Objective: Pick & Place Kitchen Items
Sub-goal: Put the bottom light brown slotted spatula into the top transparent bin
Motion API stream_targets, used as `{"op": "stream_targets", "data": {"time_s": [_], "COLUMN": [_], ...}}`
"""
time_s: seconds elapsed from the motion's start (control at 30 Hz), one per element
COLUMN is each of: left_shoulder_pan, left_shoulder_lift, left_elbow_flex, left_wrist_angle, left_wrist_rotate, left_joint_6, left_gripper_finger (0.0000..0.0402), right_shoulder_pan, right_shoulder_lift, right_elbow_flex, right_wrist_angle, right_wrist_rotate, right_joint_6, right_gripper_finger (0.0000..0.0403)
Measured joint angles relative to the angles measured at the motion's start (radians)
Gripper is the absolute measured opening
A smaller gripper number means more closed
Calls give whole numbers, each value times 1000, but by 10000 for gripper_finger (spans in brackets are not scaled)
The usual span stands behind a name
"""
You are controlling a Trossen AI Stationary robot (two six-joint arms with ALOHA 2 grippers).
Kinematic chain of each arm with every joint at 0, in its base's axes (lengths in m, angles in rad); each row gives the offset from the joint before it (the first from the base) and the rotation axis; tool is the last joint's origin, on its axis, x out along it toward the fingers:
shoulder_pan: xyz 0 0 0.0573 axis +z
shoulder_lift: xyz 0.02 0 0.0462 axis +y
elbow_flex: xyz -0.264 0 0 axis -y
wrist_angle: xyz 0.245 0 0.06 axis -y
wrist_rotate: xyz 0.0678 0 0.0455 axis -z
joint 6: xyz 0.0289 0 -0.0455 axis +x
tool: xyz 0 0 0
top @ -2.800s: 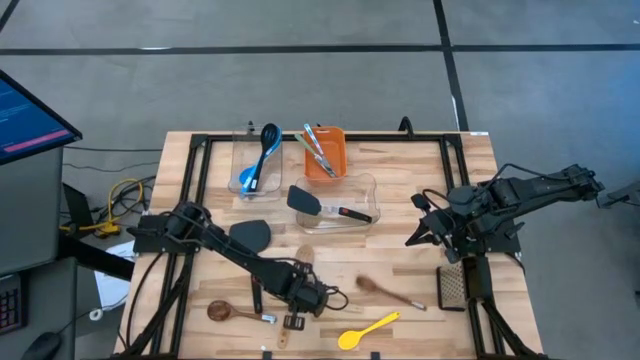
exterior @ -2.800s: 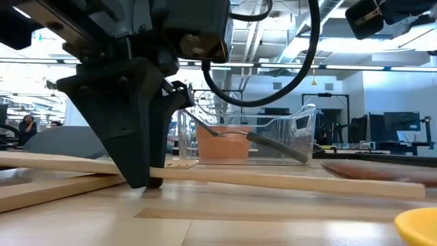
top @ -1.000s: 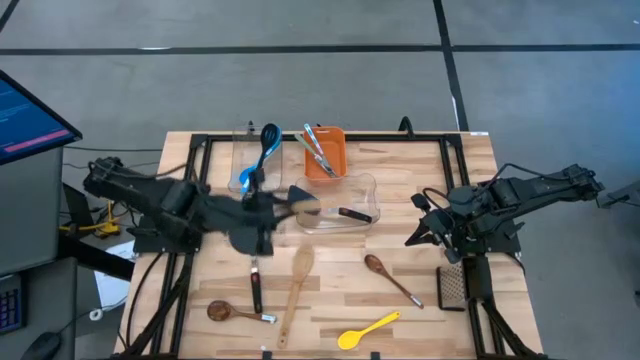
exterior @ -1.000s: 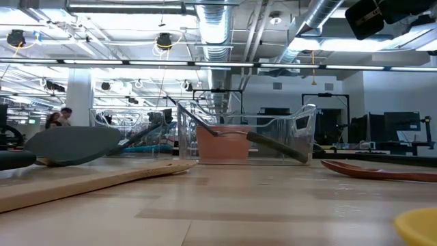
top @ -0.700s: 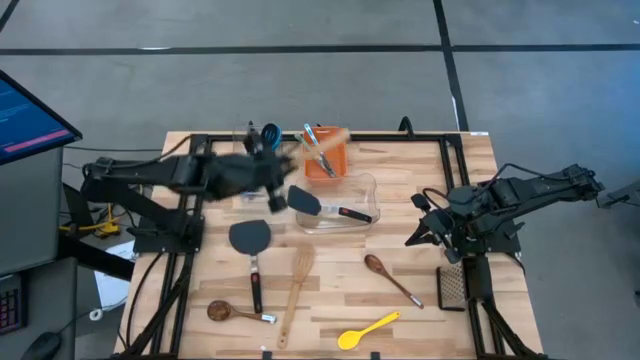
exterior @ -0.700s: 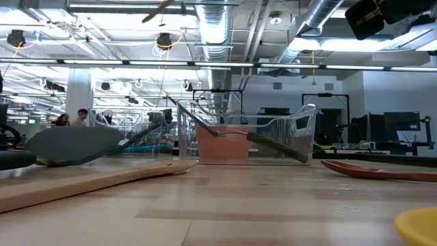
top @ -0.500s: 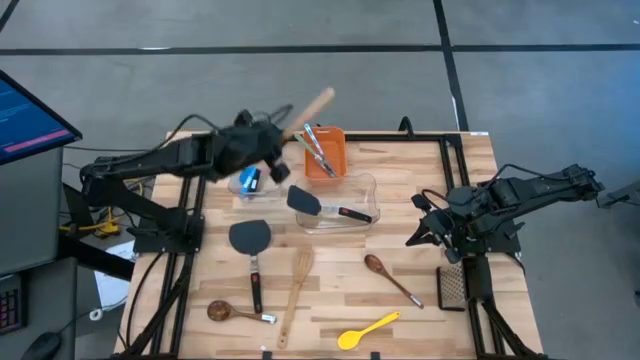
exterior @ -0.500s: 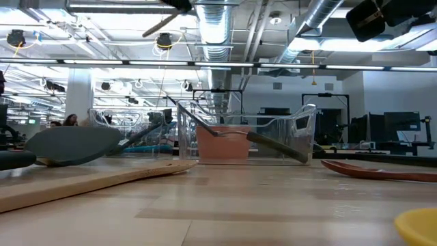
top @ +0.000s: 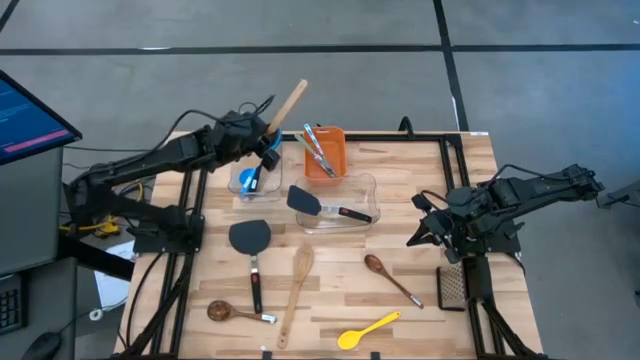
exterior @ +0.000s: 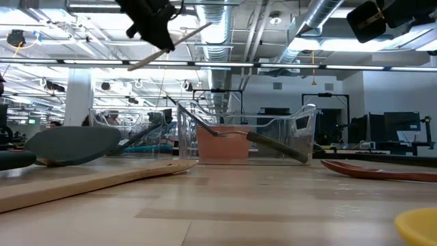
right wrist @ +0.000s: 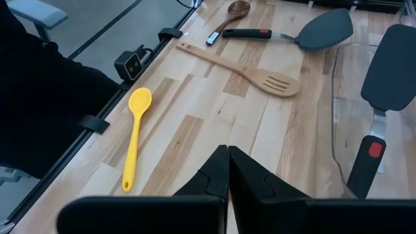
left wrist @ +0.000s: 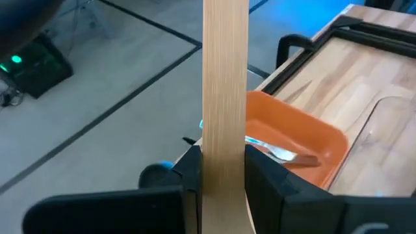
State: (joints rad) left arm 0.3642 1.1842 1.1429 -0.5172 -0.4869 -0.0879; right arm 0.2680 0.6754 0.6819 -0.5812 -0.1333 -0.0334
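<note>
My left gripper (top: 268, 148) hangs above the far-left clear tub (top: 240, 160), which holds a blue spoon (top: 249, 180), and is shut on a pale wooden utensil (top: 290, 100). The utensil's handle (exterior: 179, 37) slants up toward the far right; its head is hidden. On the table lie a black turner (top: 250, 238), a wooden slotted spatula (top: 296, 285), a wooden spoon (top: 385, 275), a dark wooden spoon (top: 228, 312) and a yellow spoon (top: 368, 327). My right gripper (right wrist: 227, 162) waits shut at the table's right side. My left gripper pinches the flat wooden handle (left wrist: 224, 140) by its two narrow edges between its two fingers (left wrist: 192, 170). The fingers lie across the handle. The utensil is lifted clear of the table and tilted, with a long stretch of handle standing out past the fingertips.
An orange bin (top: 333, 160) with several utensils stands at the far middle. In front of it a second clear tub (top: 362, 190) holds a black turner (top: 305, 200). A dark frame (top: 195, 160) runs along the table's edges, and a grater-like pad (top: 452, 287) lies at the right.
My left gripper has swung from over the table's near middle toward the far edge with the wooden utensil, turning as it went. It now hangs over the far-left tub, and the handle points up toward the far right. My right arm has kept still.
</note>
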Motion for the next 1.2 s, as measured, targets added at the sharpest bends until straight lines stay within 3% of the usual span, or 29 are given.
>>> {"op": "stream_targets", "data": {"time_s": [0.17,0.43,1.2], "left_shoulder_pan": [87,197,283], "left_shoulder_lift": [-66,-85,-84], "left_elbow_flex": [-159,-309,-702], "left_wrist_angle": [180,213,557], "left_wrist_rotate": [73,166,259], "left_joint_6": [-7,-84,-262], "left_gripper_finger": [58,58,58], "right_shoulder_pan": [0,0,0], "right_shoulder_lift": [0,0,0], "right_elbow_flex": [0,0,0], "right_wrist_angle": [-22,-26,-26], "right_wrist_rotate": [1,2,3], "right_joint_6": [-2,-3,-2], "right_gripper_finger": [0,0,0]}}
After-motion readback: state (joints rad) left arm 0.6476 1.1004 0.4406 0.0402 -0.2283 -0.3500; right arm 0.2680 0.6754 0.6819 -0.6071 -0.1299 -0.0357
